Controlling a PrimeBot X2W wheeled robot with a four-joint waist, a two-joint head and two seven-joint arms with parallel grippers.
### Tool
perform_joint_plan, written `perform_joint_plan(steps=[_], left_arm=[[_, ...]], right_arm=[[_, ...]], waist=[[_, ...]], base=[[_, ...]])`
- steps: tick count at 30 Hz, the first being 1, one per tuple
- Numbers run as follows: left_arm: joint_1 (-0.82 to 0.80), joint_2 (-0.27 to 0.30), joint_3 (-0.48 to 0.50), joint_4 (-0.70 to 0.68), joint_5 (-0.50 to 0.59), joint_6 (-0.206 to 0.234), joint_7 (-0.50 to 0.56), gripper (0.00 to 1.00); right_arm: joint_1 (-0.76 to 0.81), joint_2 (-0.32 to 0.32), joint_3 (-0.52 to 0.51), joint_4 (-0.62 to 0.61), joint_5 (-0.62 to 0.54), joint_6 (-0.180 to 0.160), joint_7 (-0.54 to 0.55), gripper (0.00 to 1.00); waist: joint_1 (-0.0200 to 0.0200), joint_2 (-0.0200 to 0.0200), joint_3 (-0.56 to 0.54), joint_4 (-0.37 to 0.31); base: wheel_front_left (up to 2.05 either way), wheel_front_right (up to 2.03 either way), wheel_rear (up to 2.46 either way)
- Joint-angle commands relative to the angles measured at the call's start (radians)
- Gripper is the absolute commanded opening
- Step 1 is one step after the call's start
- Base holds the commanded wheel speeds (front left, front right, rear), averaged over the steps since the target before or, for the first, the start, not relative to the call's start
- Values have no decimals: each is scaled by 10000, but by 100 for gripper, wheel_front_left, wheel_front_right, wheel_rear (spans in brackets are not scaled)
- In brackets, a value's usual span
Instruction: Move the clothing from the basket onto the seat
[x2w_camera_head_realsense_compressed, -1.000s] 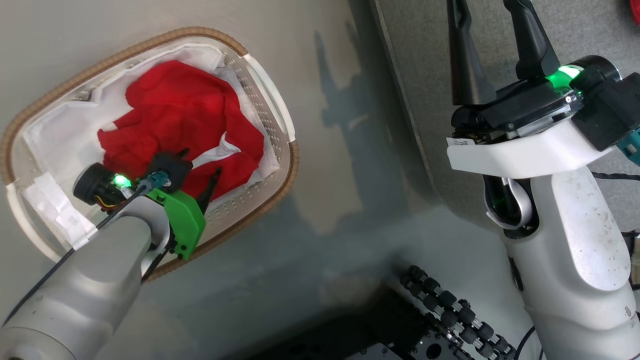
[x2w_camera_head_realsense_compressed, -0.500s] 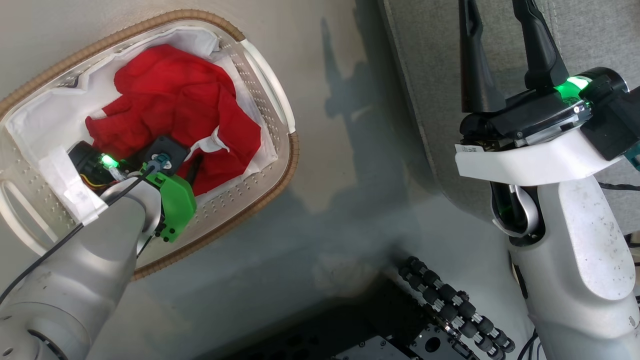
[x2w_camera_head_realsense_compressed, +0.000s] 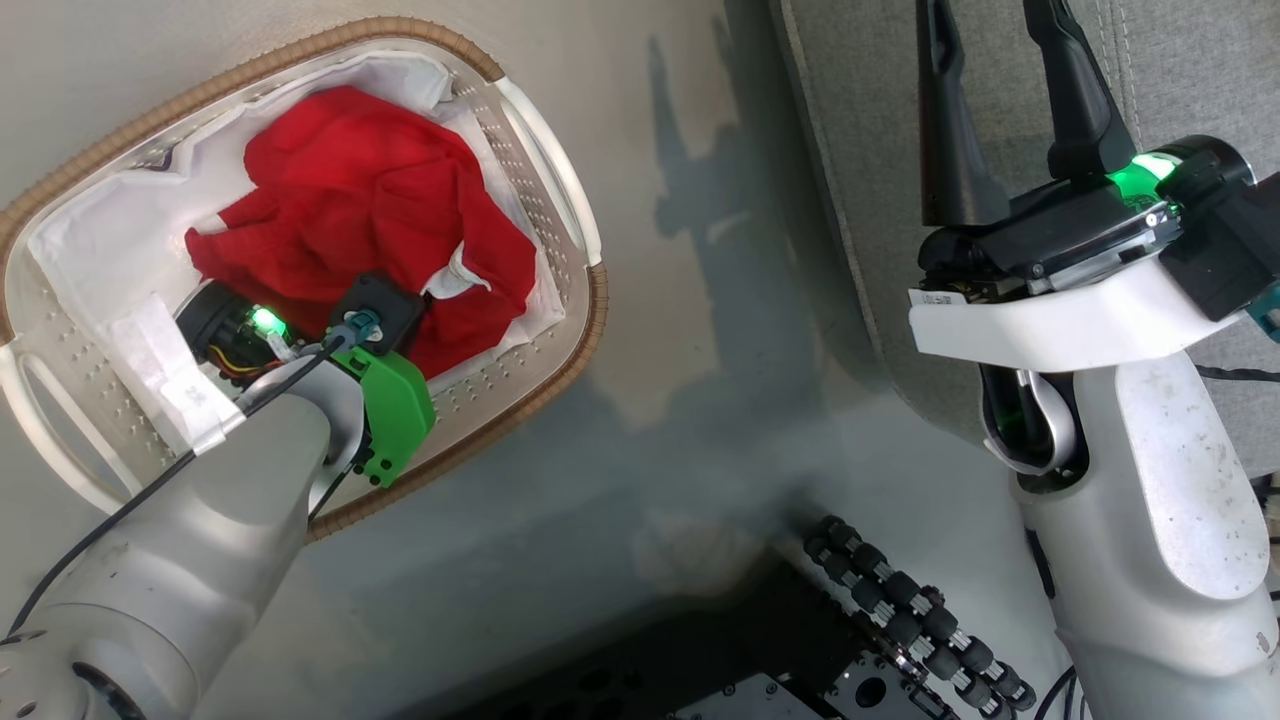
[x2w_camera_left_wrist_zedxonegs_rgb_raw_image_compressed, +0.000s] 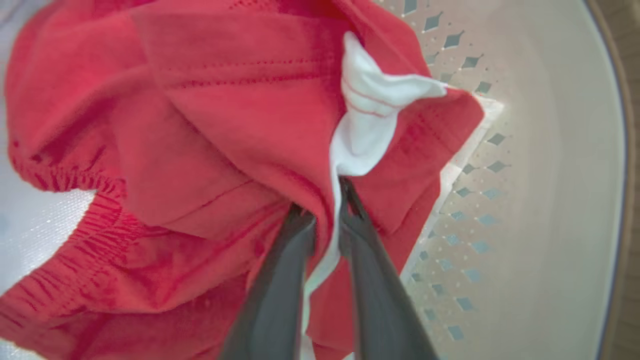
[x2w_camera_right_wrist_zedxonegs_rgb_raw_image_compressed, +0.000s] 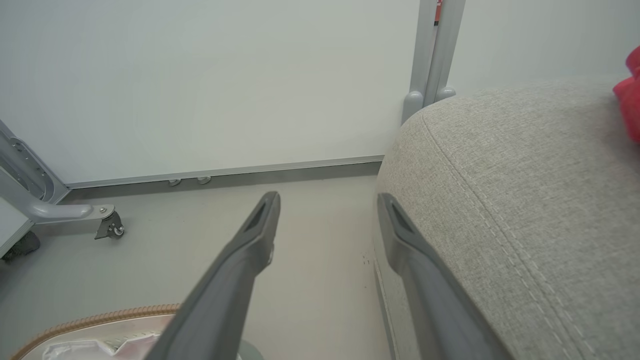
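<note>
The basket (x2w_camera_head_realsense_compressed: 590, 300) stands on the floor at the upper left of the head view, lined with a white sheet (x2w_camera_head_realsense_compressed: 110, 240). Bunched red clothing (x2w_camera_head_realsense_compressed: 370, 200) with white trim (x2w_camera_left_wrist_zedxonegs_rgb_raw_image_compressed: 365, 130) lies inside it. My left gripper (x2w_camera_left_wrist_zedxonegs_rgb_raw_image_compressed: 325, 202) reaches down into the basket, shut on a fold of red cloth and white trim; in the head view its wrist hides the fingers. My right gripper (x2w_camera_head_realsense_compressed: 995, 70) is open and holds nothing, hovering at the edge of the grey seat (x2w_camera_head_realsense_compressed: 1180, 60). The right wrist view shows the gripper (x2w_camera_right_wrist_zedxonegs_rgb_raw_image_compressed: 328, 201) beside the seat's rounded corner (x2w_camera_right_wrist_zedxonegs_rgb_raw_image_compressed: 525, 200).
Another red piece (x2w_camera_right_wrist_zedxonegs_rgb_raw_image_compressed: 631, 100) lies on the seat at the far right of the right wrist view. Bare floor (x2w_camera_head_realsense_compressed: 700, 350) separates basket and seat. My base with black rollers (x2w_camera_head_realsense_compressed: 900, 620) is below. A wall and a wheeled metal leg (x2w_camera_right_wrist_zedxonegs_rgb_raw_image_compressed: 107, 227) stand beyond.
My left gripper has pushed deeper into the red clothing and its fingers have come together on a fold. The head view has shifted a little. The right arm has held still.
</note>
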Motion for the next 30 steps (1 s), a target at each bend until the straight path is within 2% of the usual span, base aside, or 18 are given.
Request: perform_joint_plan(steps=[1,9,17,30], left_arm=[[121,137,-25,-89,-115,-30,-47,0],[288,359,-46,-693,-680,-32,-193,0],[926,541,433,-1686,-1152,-32,-206,0],[2649,283,2488,-3153,-687,-33,-204,0]], right_arm=[[17,-27,9,59,47,-14,-18,100],[-160,-27,-4,249,144,-14,-18,100],[47,-30,178,588,-37,-14,-18,100],[981,-41,207,1614,-342,-14,-18,100]], waist=[[0,-1,-57,-29],[0,-1,-546,-123],[0,-1,-1731,88],[0,-1,-4199,1071]], base=[[0,0,0],[0,0,0],[0,0,0],[0,0,0]])
